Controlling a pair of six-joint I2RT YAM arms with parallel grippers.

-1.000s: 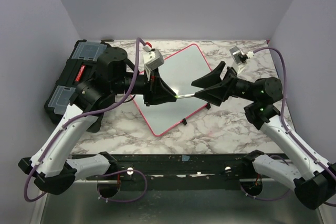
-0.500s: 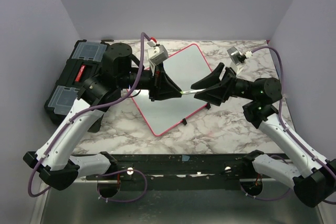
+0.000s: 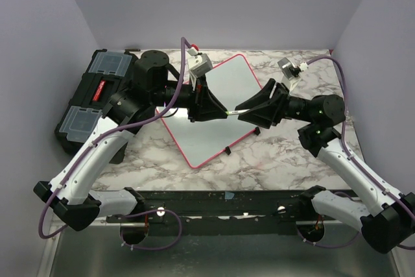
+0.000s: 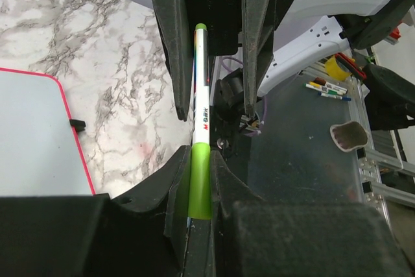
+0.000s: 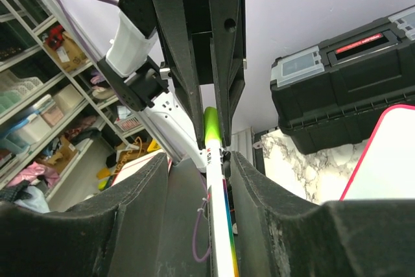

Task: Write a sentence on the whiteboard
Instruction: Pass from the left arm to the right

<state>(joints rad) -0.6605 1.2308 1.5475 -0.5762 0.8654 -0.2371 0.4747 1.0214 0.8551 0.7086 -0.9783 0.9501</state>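
Top external: 2 arms reach inward above the whiteboard [image 3: 235, 81], left gripper [image 3: 222, 114] pinching the green cap [image 4: 200, 186] of the marker [image 4: 201, 95], right gripper [image 3: 242, 112] flanking its barrel, whether clamped I cannot tell.

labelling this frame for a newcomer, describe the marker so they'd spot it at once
Find the red-rimmed whiteboard on the marble table. Over its right edge the left gripper and right gripper meet. The marker is the thin white, green-capped stick bridging their black fingers.

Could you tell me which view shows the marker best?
Left wrist: the marker runs up mid-frame, green cap and white barrel clear. Right wrist shows less of it; top external only a thin sliver.
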